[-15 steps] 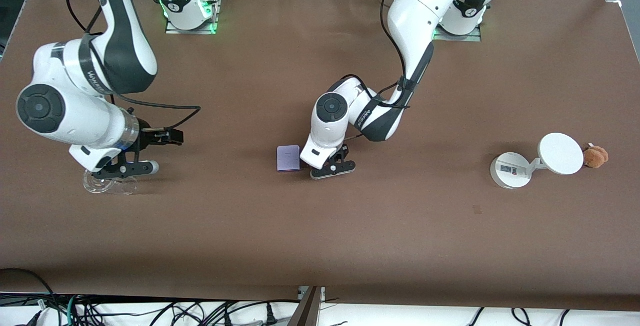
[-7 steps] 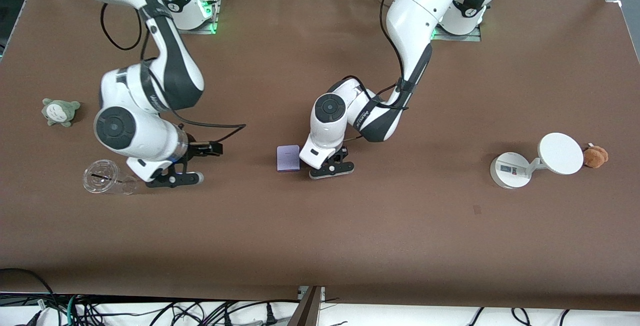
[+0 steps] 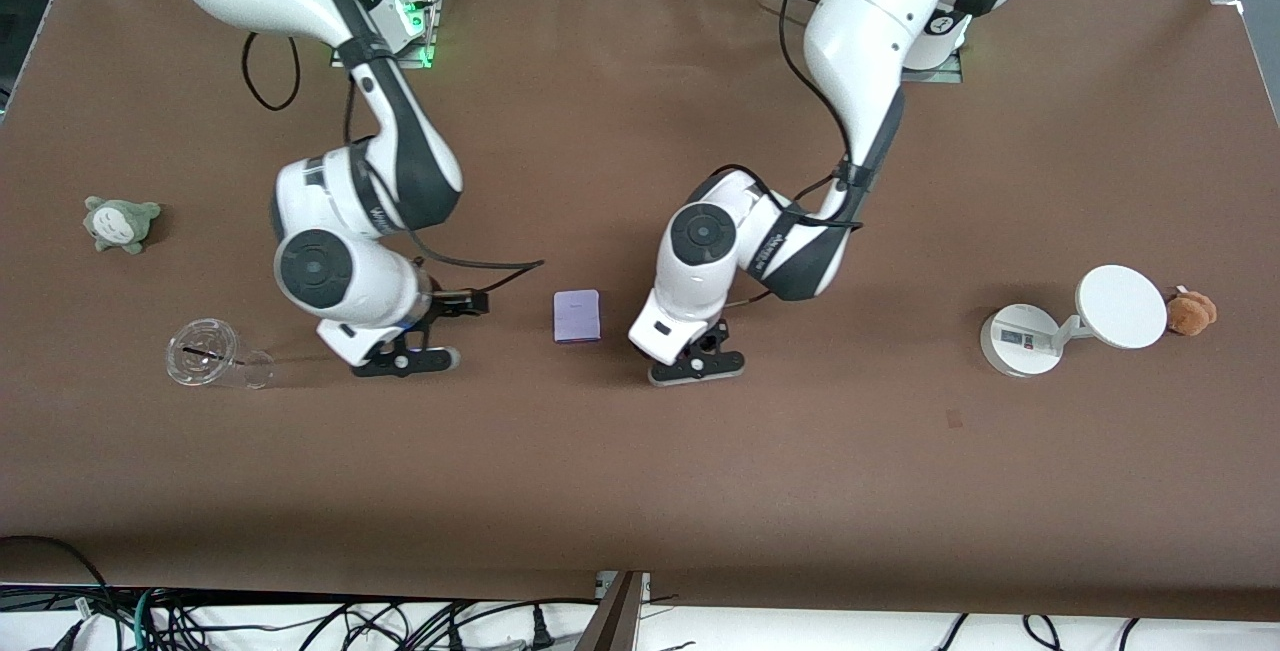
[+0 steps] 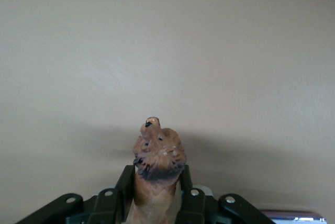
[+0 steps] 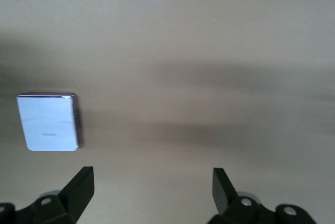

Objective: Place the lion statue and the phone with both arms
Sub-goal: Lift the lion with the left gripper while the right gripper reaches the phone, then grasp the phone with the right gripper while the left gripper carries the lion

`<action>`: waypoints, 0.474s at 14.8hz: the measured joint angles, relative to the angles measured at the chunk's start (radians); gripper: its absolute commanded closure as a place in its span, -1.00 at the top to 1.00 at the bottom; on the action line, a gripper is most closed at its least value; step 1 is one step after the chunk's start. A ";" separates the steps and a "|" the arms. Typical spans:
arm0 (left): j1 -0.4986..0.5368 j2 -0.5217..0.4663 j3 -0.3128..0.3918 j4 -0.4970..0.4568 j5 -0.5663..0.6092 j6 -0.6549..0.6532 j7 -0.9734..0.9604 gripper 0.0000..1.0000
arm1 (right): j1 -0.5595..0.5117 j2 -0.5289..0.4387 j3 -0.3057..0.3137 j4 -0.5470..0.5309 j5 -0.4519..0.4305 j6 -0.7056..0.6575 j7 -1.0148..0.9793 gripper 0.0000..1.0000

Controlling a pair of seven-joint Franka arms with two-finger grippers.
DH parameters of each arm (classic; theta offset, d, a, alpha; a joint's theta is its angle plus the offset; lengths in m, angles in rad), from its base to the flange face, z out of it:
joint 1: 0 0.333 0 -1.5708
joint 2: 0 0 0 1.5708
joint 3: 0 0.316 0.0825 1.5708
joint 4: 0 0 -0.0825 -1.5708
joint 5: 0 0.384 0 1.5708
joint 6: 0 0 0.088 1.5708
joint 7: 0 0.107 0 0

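Two arms share the job, and each is at a different stage. Going from the right arm's end of the desk toward the left arm's: a small green plush (image 3: 121,223) and a clear cup (image 3: 204,355) lie near that end's edge; next the right gripper (image 3: 404,362) hangs well above bare desk, fingers spread wide and holding nothing. The phone (image 3: 577,316) lies flat near the middle of the desk, between the two grippers. The left gripper (image 3: 697,368) is beside it, fingers pinching the lion statue (image 4: 157,156), though how far it is off the surface is hard to judge. A white stand (image 3: 1070,322) and a brown plush (image 3: 1191,312) sit near the left arm's end. The lion looks secured; next, probably, the right gripper must centre over the phone and close on its edges. Open desk lies all around, edges well away.
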 measured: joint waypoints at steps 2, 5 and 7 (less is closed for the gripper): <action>0.032 -0.045 0.000 -0.004 0.000 -0.051 0.010 -1.00 | 0.044 0.025 0.001 0.000 0.000 0.032 0.039 1.00; 0.056 -0.112 0.000 -0.047 0.000 -0.102 0.024 -1.00 | 0.097 0.060 0.001 0.000 0.000 0.087 0.096 1.00; 0.063 -0.149 0.001 -0.098 0.018 -0.107 0.050 -1.00 | 0.125 0.080 0.001 0.000 0.002 0.129 0.154 1.00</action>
